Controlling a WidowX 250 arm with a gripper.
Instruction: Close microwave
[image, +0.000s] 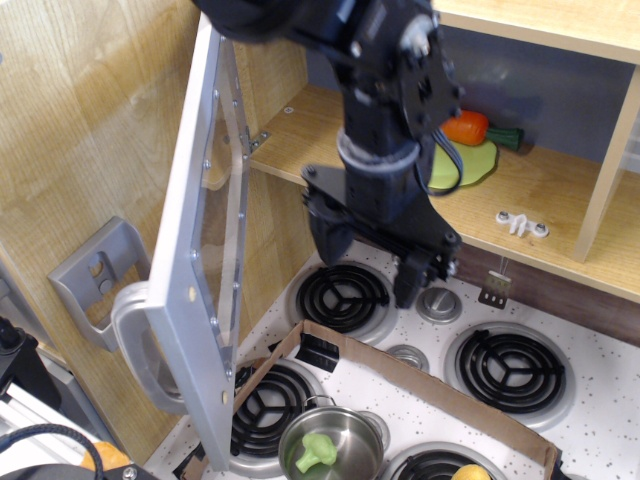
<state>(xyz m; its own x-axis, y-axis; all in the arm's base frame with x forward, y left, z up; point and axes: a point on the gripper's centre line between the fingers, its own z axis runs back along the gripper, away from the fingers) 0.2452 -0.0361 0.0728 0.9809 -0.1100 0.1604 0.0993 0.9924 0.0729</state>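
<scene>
The microwave is a light wooden compartment (560, 190) above the toy stove. Its silver-grey door (205, 250) with a clear window stands wide open, swung out to the left, and its big curved handle (135, 345) is at the lower left. My gripper (368, 262) hangs from the black arm in front of the compartment's lower edge, to the right of the door and not touching it. Its two fingers point down, spread apart and empty. An orange carrot (467, 128) on a green plate (462, 165) lies inside the compartment.
A toy stove with black coil burners (345, 297) lies below. A brown cardboard wall (420, 375) crosses it. A steel pot (330, 448) holds a green piece. A grey wall holder (95, 275) hangs on the left wooden panel. A white part (522, 223) lies on the shelf.
</scene>
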